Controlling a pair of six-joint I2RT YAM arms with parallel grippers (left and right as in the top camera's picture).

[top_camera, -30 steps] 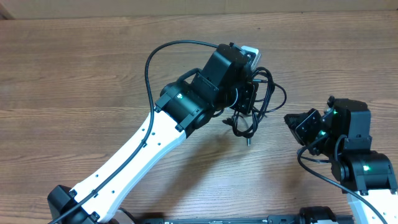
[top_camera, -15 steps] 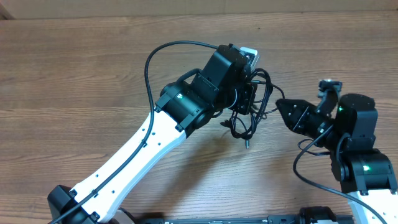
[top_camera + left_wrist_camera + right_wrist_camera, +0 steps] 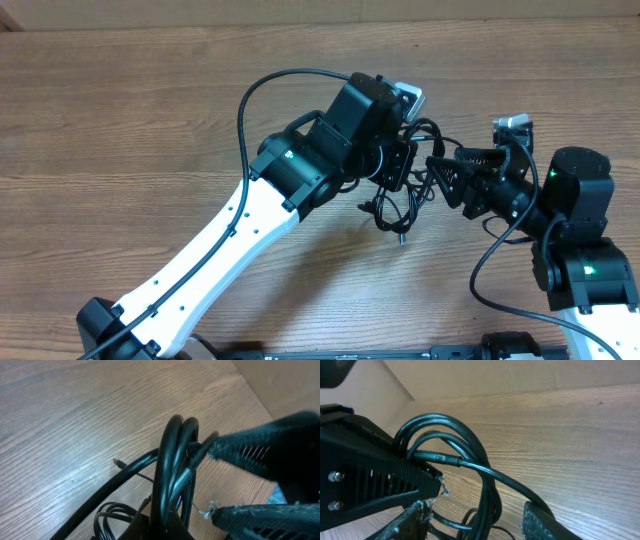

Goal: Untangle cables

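Note:
The cables hang as one bunch of thin black loops, held well above the wooden table with their loose ends hanging in the air. My left gripper is shut on the bunch; in the left wrist view the cables rise straight out of its closed jaws. From the right, my right gripper stands open at the bunch. In the right wrist view the cables pass between its fingers, which do not pinch them. The right gripper holds nothing.
A small white and grey camera is mounted on the left wrist. The left arm's own thick black wire arcs over the table. The wooden table ends at a pale wall along the far edge.
The right gripper swung left from the table's right side to the cable bunch and went from shut to open. The left gripper kept its hold, and the bunch shifted only slightly.

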